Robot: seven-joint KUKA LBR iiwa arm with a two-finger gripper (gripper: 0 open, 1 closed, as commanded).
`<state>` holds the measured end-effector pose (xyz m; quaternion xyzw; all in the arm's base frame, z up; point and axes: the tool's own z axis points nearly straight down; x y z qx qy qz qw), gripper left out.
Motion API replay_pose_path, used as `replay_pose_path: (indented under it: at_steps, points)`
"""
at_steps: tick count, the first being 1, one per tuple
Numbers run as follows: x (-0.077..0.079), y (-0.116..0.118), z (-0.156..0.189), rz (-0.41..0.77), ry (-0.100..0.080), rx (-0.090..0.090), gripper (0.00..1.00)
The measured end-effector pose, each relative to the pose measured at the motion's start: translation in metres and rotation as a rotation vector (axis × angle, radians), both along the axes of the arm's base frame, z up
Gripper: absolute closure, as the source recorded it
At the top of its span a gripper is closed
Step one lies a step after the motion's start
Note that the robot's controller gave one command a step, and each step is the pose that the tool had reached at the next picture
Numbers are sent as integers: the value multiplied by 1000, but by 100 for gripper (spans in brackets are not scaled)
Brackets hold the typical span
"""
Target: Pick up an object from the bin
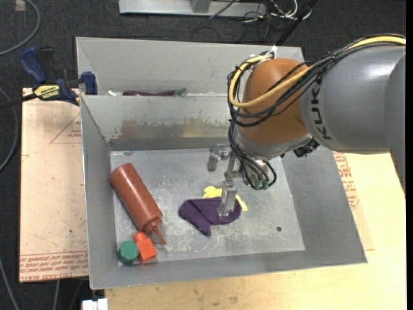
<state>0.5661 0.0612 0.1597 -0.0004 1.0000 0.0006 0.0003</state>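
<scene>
My gripper (226, 204) reaches down into the middle of the bin, its fingertips right at a purple floppy piece (205, 213) lying on the floor. A small yellow thing (212, 191) peeks out beside and behind the fingers, touching the purple piece. The fingers stand close together over the purple piece's right part; whether they pinch it I cannot make out.
A reddish-brown squeeze bottle (135, 199) lies slantwise at the bin's left. At its nozzle end, near the front left corner, sit a small orange block (146, 248) and a green round piece (128, 253). The arm with its orange cover hangs over the bin's right back.
</scene>
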Motion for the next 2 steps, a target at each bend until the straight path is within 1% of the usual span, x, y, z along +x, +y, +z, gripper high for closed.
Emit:
replay_pose_path:
  at_steps: [1, 2]
  points:
    - [-4, -7, -32, -32, -8, 2, 0]
    - [-13, -18, -72, 25, 5, 0, 0]
